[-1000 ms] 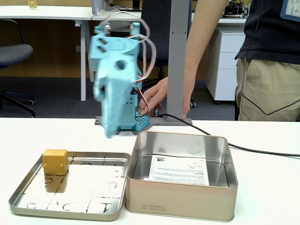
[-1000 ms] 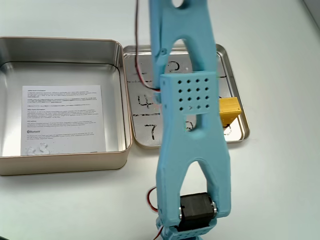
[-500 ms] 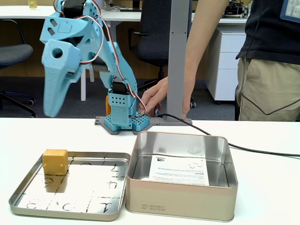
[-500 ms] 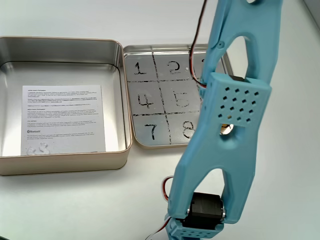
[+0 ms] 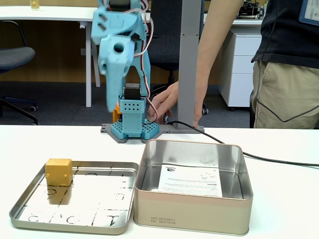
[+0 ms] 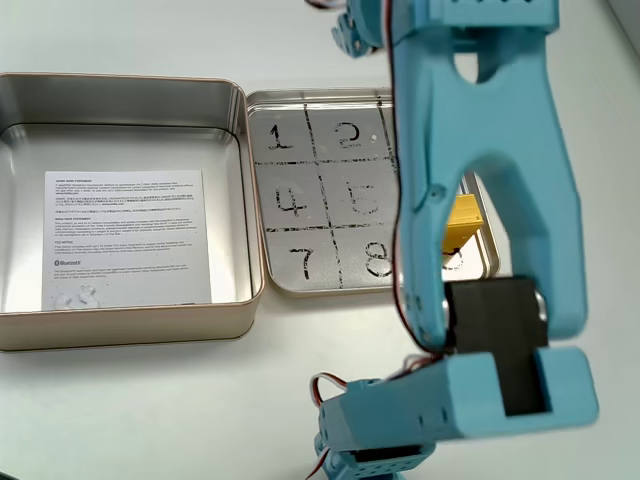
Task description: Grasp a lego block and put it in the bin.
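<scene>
Fingers (image 5: pixel 110 102) blurred, perhaps closed

My arm (image 5: pixel 122 59) has swung again: half a second ago its gripper (image 5: pixel 108 102) hung at the upper left of a fixed view, now it points down left of centre, above the base. In the other fixed view the arm (image 6: pixel 480 200) has folded back, uncovering part of the block (image 6: pixel 463 222) at right.
</scene>
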{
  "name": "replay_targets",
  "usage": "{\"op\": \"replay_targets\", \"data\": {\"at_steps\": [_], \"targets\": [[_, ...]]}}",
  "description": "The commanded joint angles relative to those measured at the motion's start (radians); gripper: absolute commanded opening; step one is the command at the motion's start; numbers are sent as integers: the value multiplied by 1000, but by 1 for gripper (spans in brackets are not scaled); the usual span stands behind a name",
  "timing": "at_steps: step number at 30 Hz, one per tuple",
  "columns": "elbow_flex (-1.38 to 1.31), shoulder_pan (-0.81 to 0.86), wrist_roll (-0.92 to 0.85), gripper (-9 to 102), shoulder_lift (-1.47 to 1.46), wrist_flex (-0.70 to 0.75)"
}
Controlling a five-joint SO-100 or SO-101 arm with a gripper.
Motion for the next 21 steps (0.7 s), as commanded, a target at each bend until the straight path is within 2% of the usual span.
{"op": "replay_targets", "data": {"at_steps": [1,5,12,21], "targets": [[169,23,23,0,133,-107],[322,57,35,0,170,-202],[465,158,40,2,173,-282],[689,296,69,21,233,-391]]}}
